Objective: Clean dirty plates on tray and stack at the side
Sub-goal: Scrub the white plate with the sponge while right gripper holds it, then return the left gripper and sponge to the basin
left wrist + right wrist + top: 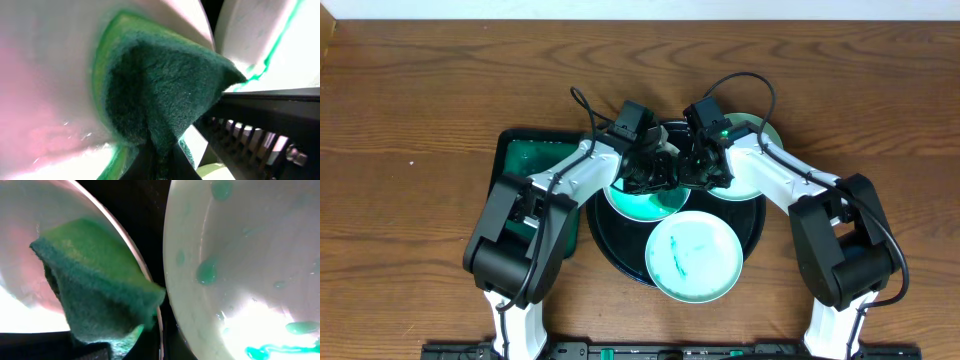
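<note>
The black tray (pixel 610 248) holds three plates. My left gripper (pixel 655 172) (pixel 162 155) is shut on a green sponge (pixel 165 85) and presses it onto the left plate (pixel 640 205) (pixel 50 75), which has a green film. My right gripper (pixel 695 170) (pixel 160 347) sits at this plate's rim (pixel 150 275) and looks shut on it. The sponge also shows in the right wrist view (pixel 100 280). A second plate (pixel 767 133) (pixel 250 255) with teal drops and smears lies to the right. A third smeared plate (pixel 693 257) lies at the tray's front.
A dark green rectangular tray (pixel 535 155) stands left of the black tray, partly under my left arm. Both arms cross over the back of the black tray. Brown wooden table (pixel 420 100) surrounds everything.
</note>
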Robot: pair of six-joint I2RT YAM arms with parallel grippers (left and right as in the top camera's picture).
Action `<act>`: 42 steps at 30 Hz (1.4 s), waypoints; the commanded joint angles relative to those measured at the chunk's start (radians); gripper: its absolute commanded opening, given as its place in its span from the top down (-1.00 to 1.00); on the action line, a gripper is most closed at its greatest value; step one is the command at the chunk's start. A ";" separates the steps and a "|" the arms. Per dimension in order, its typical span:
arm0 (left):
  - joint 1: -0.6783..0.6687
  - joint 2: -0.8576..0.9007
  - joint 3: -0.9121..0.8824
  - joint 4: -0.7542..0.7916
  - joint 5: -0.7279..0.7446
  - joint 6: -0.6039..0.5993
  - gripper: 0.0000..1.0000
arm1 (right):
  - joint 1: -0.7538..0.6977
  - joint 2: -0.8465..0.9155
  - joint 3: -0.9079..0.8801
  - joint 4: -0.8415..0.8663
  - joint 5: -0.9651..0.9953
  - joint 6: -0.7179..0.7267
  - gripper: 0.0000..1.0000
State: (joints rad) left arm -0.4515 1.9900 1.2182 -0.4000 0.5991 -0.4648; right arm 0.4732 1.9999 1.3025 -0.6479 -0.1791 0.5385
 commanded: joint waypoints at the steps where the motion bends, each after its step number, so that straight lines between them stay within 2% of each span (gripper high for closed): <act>1: 0.033 0.037 -0.014 -0.114 -0.172 -0.045 0.86 | 0.005 0.009 0.007 0.001 0.018 0.006 0.98; 8: 0.109 -0.019 0.002 -0.267 -0.544 -0.045 0.86 | 0.005 0.009 0.007 0.002 0.018 0.006 0.97; 13: 0.110 -0.043 0.006 -0.339 -0.728 -0.034 0.86 | 0.005 0.008 0.007 0.001 0.018 0.006 0.98; 20: 0.108 -0.134 0.015 -0.375 -0.707 -0.049 0.86 | 0.005 0.009 0.007 0.001 0.018 0.006 0.98; 29: 0.125 -0.405 0.016 -0.440 -0.687 -0.031 0.86 | 0.005 0.008 0.007 0.002 0.018 0.006 0.98; 34: 0.222 -0.473 0.011 -0.491 -0.734 -0.017 0.86 | 0.005 0.009 0.007 0.008 0.019 0.006 0.98; 42: 0.425 -0.396 -0.111 -0.422 -0.738 -0.018 0.86 | 0.006 0.009 0.007 0.042 0.051 -0.040 0.98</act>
State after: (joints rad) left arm -0.0807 1.5482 1.1591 -0.8452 -0.1116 -0.4961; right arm 0.4774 1.9999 1.3025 -0.6262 -0.1848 0.5312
